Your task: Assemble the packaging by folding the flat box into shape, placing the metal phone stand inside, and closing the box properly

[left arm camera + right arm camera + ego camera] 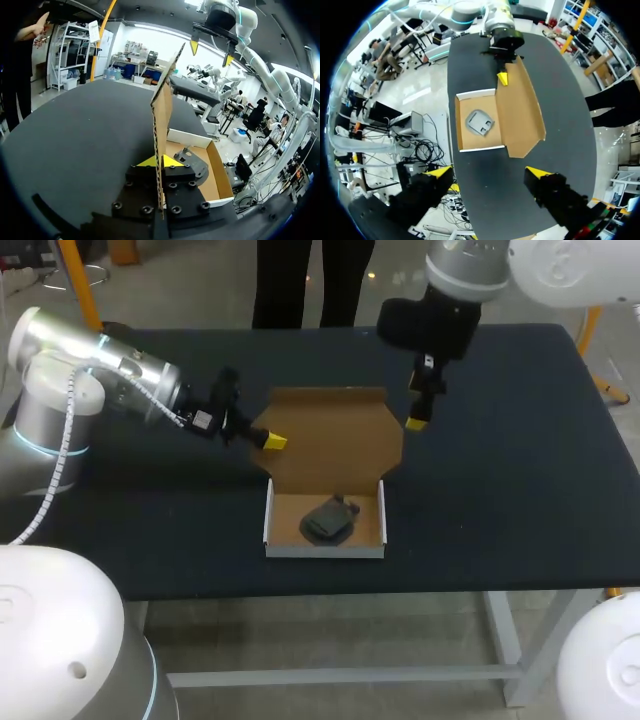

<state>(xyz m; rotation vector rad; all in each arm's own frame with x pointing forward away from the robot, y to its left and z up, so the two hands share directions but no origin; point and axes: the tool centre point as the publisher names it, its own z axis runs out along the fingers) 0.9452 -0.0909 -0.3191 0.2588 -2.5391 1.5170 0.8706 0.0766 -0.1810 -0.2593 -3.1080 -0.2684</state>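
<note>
The brown cardboard box sits mid-table, its white-walled tray (325, 550) open. Inside lies the dark metal phone stand (328, 520). The lid flap (335, 435) is folded back behind the tray. My left gripper (270, 440) is shut on the lid's left edge; in the left wrist view the cardboard edge (161, 115) runs between the yellow fingertips (172, 161), with the stand (192, 160) beyond. My right gripper (418, 408) hangs open and holds nothing, just off the lid's right side. The right wrist view looks down past that gripper (489, 172) on the tray (475, 93), stand (480, 121) and lid (522, 115).
The dark table top (520, 480) stretches bare to the right of the box and in front of it. My left arm (110, 370) lies low over the table's left part. My right arm (450, 300) comes down from the far right.
</note>
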